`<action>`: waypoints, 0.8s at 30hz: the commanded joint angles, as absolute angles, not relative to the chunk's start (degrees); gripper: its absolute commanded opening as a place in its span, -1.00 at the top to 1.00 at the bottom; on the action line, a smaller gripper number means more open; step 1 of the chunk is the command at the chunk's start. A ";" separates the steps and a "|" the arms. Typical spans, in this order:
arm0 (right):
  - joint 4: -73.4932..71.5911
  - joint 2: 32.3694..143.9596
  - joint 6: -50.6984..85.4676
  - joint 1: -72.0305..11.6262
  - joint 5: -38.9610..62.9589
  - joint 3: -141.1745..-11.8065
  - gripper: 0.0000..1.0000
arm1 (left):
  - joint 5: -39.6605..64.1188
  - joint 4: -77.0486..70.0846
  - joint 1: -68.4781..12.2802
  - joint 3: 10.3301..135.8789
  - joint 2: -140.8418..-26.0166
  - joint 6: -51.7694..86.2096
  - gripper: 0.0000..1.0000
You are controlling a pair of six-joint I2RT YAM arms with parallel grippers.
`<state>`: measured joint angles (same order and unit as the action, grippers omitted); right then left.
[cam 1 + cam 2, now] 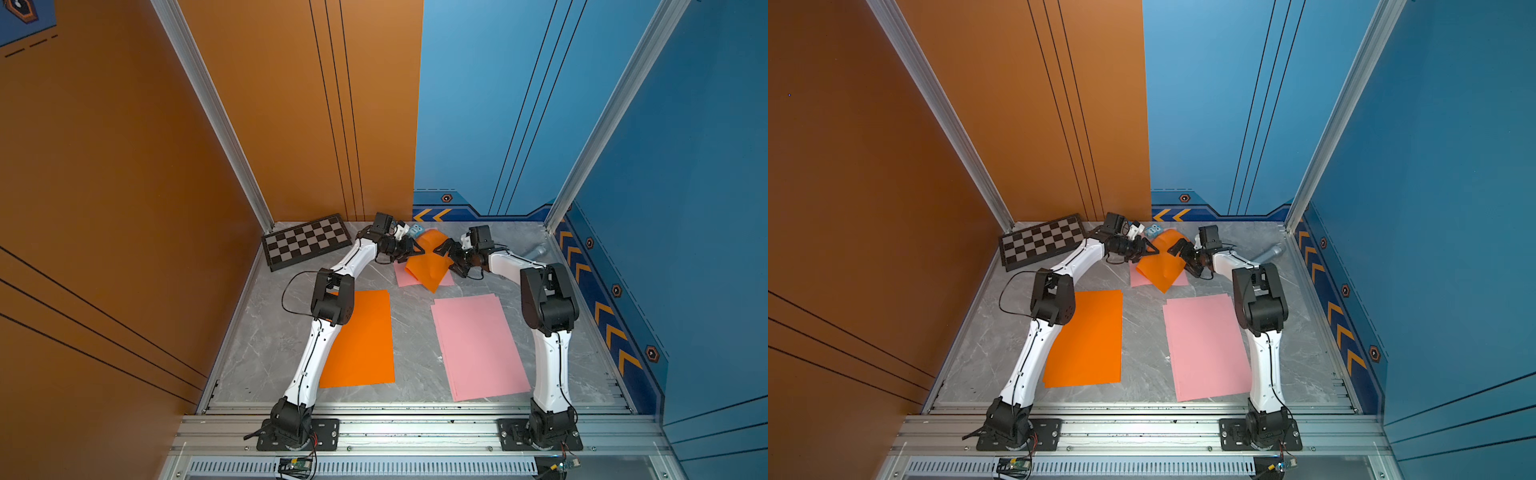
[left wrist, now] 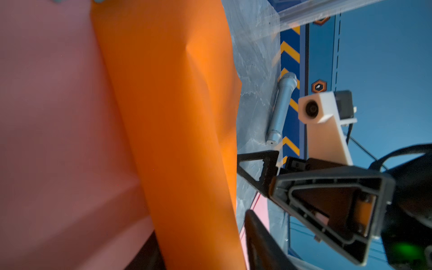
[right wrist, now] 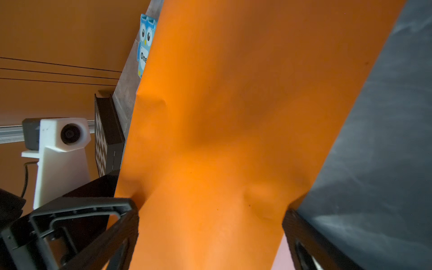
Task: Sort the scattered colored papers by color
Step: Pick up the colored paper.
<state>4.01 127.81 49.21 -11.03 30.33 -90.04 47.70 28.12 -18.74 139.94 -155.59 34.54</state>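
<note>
An orange paper (image 1: 428, 266) is lifted and bowed at the back centre, between both grippers. My left gripper (image 1: 420, 250) is at its left edge. In the left wrist view the orange paper (image 2: 175, 117) runs through the narrowed gap of the left gripper (image 2: 202, 224). My right gripper (image 1: 444, 262) stands wide open with the dented orange paper (image 3: 222, 117) running between the fingers of the right gripper (image 3: 210, 209). A pink paper (image 1: 405, 279) lies flat under it. An orange stack (image 1: 365, 336) lies front left. A pink stack (image 1: 478, 345) lies front right.
A black-and-grey chessboard (image 1: 306, 241) lies flat at the back left corner. A blue owl card (image 1: 416, 230) lies by the back wall behind the lifted sheet. A grey microphone-like tube (image 1: 534, 251) rests near the right wall. Walls close three sides.
</note>
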 commanded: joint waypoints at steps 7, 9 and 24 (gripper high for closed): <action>5.46 125.68 49.67 -9.54 30.43 -85.81 -0.98 | 50.06 28.97 -18.50 139.80 -150.64 34.46 0.32; 5.45 124.92 49.22 -8.97 30.37 -85.16 -0.99 | 50.25 28.91 -18.57 140.00 -149.81 34.46 0.36; -11.36 115.19 57.63 -5.36 34.92 -74.12 -1.00 | 49.76 28.85 -19.37 140.97 -145.20 35.95 0.50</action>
